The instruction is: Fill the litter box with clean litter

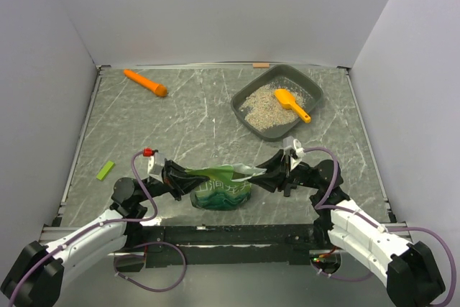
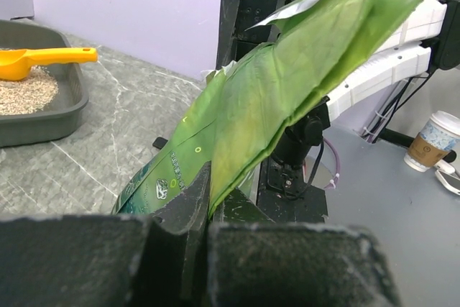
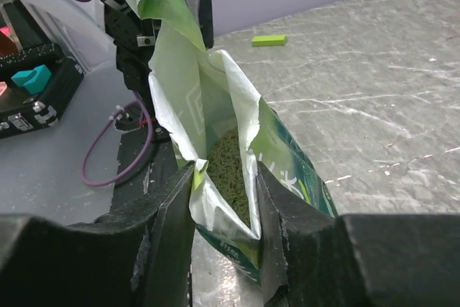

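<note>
The dark grey litter box [image 1: 314, 88] stands at the back right, partly filled with pale clean litter [image 1: 260, 109], and an orange scoop [image 1: 291, 103] lies in it. A green bag [image 1: 221, 190] stands at the table's front, between both arms. My left gripper [image 2: 208, 199] is shut on the bag's [image 2: 287, 91] left top edge. My right gripper [image 3: 224, 206] straddles the bag's [image 3: 180, 106] open mouth; its jaws stand apart and touch both walls, which are not pinched flat. Granules [image 3: 230, 170] show inside the bag.
An orange carrot-shaped object [image 1: 145, 83] lies at the back left. A small green block [image 1: 106, 170] sits near the left edge. Pale walls close in the table on three sides. Off the table, a paper cup [image 2: 431, 140] stands behind the arms.
</note>
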